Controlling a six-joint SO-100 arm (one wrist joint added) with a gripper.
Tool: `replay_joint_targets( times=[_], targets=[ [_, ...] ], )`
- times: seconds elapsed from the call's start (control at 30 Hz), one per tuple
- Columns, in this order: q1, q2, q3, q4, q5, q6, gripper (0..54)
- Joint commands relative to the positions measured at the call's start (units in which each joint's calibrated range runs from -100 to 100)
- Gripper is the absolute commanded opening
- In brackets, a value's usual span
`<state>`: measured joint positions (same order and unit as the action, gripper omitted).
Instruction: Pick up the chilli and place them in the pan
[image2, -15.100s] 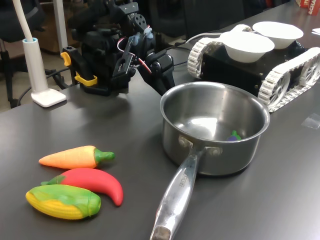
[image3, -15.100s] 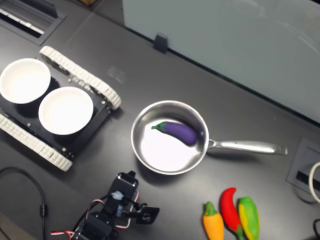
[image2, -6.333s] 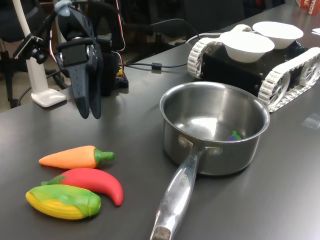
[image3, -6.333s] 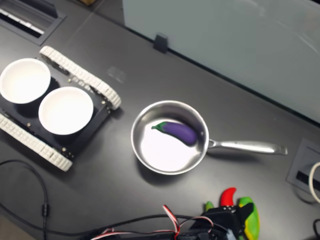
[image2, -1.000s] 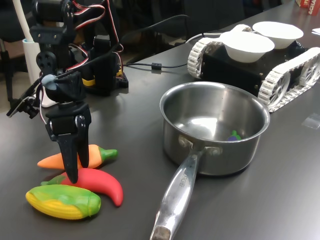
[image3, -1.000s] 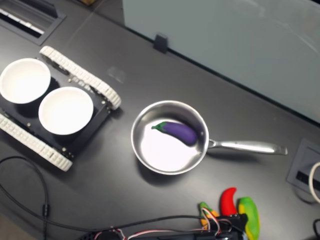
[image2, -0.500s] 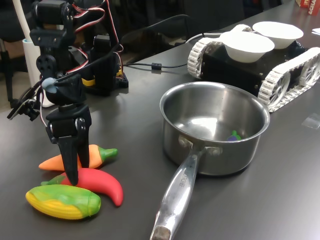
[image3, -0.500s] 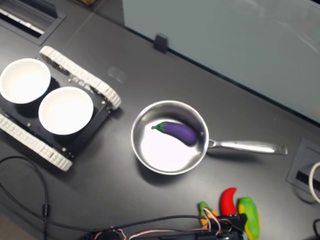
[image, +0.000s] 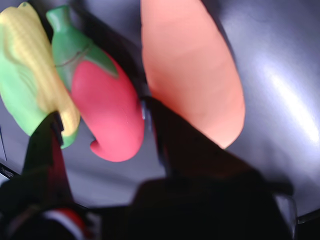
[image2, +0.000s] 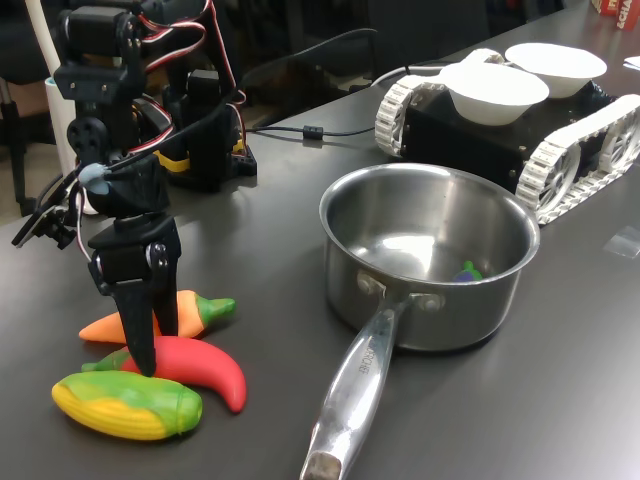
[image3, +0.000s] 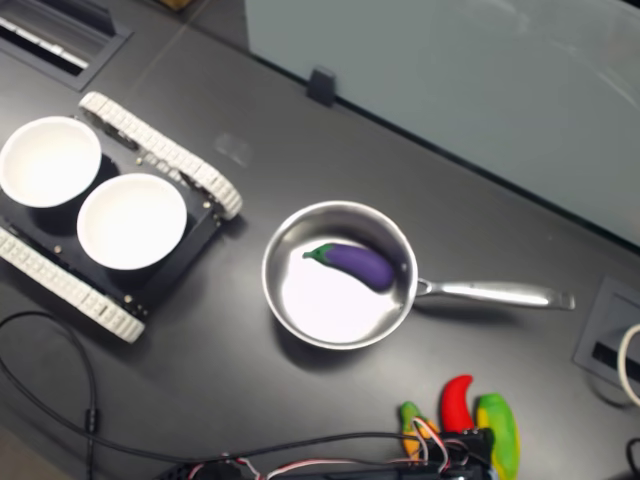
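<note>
The red chilli (image2: 200, 366) with a green stem lies on the dark table between the orange carrot (image2: 100, 327) and the yellow-green corn cob (image2: 125, 405). My gripper (image2: 157, 350) points down over the chilli's stem half, open. In the wrist view the chilli (image: 107, 112) sits between my two dark fingers; one finger (image: 165, 132) stands between chilli and carrot (image: 192, 75), the other over the corn (image: 30, 75). The steel pan (image2: 430, 300) stands to the first exterior view's right, handle toward the camera. In the second exterior view the chilli (image3: 456, 402) is partly covered by my gripper (image3: 462, 448).
A purple eggplant (image3: 356, 263) lies in the pan (image3: 290, 300). A black tracked vehicle (image2: 580, 130) carrying two white bowls (image2: 495, 92) stands behind the pan. My arm's base (image2: 205, 120), its cables and a white lamp foot (image2: 95, 193) are at the back left.
My gripper has sunk a little lower around the chilli and shifted slightly to the first exterior view's left. The vegetables and the pan stay where they were.
</note>
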<state>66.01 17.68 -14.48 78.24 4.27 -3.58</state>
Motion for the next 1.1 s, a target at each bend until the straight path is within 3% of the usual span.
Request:
replay_joint_targets(
  times=[0.0, 0.27, 0.6, 1.07],
  targets=[
    [-2.25, 0.42, -2.19, 2.4, 0.39, 1.14, 20.7],
    [-2.7, 2.02, -3.92, 3.17, 0.68, 1.23, 23.1],
    [-2.82, 4.38, -6.92, 3.93, 1.56, 1.23, 21.2],
    [-2.47, 6.24, -9.55, 5.04, 1.47, 1.23, 24.6]
  ],
)
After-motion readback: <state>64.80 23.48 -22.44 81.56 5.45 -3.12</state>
